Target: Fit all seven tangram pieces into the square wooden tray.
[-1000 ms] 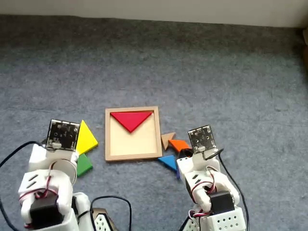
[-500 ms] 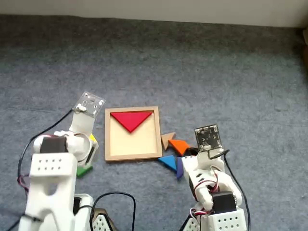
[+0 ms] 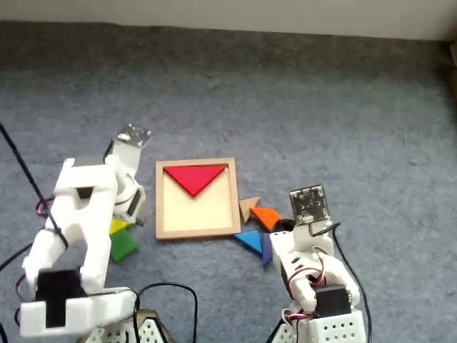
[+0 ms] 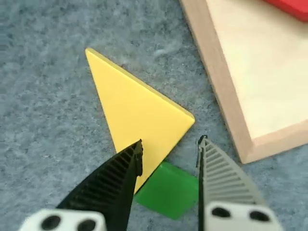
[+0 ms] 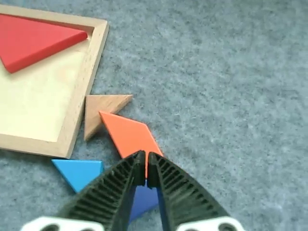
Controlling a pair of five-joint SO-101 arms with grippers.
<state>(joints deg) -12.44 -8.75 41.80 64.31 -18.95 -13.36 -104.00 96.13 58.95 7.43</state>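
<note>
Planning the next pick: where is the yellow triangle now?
Left wrist view: the yellow triangle lies outside the tray, against the green piece, beneath the left pincer.

Everything sits on a fuzzy blue-grey felt-like carpet [image 3: 300, 107], lit pretty evenly with just soft shadows. Along the far edge runs a pale off-white strip [image 3: 228, 13], wall or baseboard, can't tell which.

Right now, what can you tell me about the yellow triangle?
The yellow triangle is a big flat piece, seemingly painted wood, lying on the grey carpet just outside the wooden tray, not touching it. A green piece meets one edge. The left gripper hangs open over that edge.
</note>
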